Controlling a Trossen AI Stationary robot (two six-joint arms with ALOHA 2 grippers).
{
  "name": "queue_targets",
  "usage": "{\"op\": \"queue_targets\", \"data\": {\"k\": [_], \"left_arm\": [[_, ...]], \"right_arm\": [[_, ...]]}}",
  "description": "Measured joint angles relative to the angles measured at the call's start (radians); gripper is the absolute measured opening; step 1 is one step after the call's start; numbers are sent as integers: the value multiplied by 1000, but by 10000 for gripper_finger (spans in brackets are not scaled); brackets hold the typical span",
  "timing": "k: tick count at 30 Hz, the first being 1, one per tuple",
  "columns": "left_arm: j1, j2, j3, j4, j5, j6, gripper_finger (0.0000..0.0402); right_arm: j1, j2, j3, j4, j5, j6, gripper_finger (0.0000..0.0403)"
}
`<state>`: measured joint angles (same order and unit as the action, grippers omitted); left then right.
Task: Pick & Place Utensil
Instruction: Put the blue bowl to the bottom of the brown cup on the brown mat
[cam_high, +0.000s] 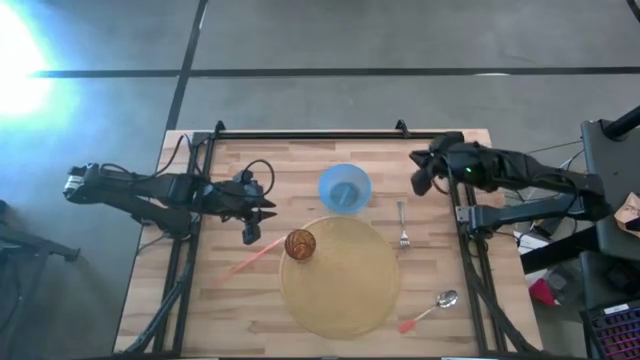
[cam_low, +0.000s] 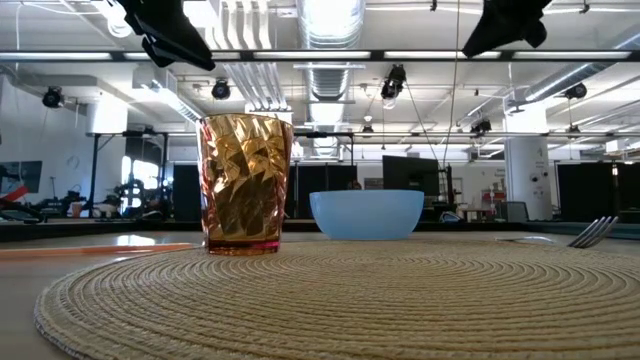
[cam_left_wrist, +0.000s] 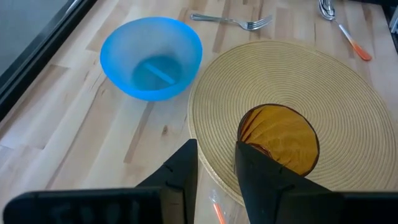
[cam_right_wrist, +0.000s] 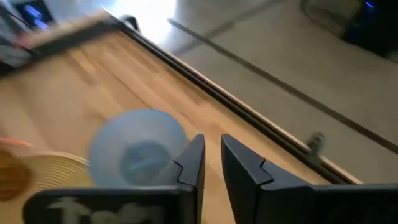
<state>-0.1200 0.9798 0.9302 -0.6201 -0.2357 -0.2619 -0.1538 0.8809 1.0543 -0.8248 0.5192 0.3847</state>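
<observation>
The woven placemat (cam_low: 330, 300) is seen nearest, with the amber cup (cam_low: 243, 185) standing at its edge. The left pincer (cam_high: 252, 232) hangs above the counter (cam_high: 300, 160) near the cup, jaws slightly apart and empty; the right pincer (cam_high: 420, 183) hovers near the blue bowl (cam_high: 345, 188), jaws narrowly apart. The fork (cam_high: 402, 226) lies beside the mat, the spoon (cam_high: 432, 309) farther off. A square descent over the handle is advised. No writing can be read.

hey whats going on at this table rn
Neither arm holds anything. The left gripper hovers empty near the amber cup at the woven placemat's edge; the right gripper hangs empty near the blue bowl. The fork, spoon and blue bowl lie untouched.
</observation>
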Motion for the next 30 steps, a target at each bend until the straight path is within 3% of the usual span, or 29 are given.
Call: {"op": "queue_targets", "data": {"k": [6, 13, 17, 30], "left_arm": [[0, 0, 0, 0, 2, 0, 100], [-1, 0, 0, 0, 2, 0, 101], [-1, 0, 0, 0, 3, 0, 99], [-1, 0, 0, -1, 12, -3, 99]], "right_arm": [[-105, 155, 118, -176, -14, -2, 92], [-206, 322, 170, -190, -195, -36, 151], [-233, 410, 170, -190, -237, -42, 173], [-237, 641, 170, -135, -360, -97, 183]]}}
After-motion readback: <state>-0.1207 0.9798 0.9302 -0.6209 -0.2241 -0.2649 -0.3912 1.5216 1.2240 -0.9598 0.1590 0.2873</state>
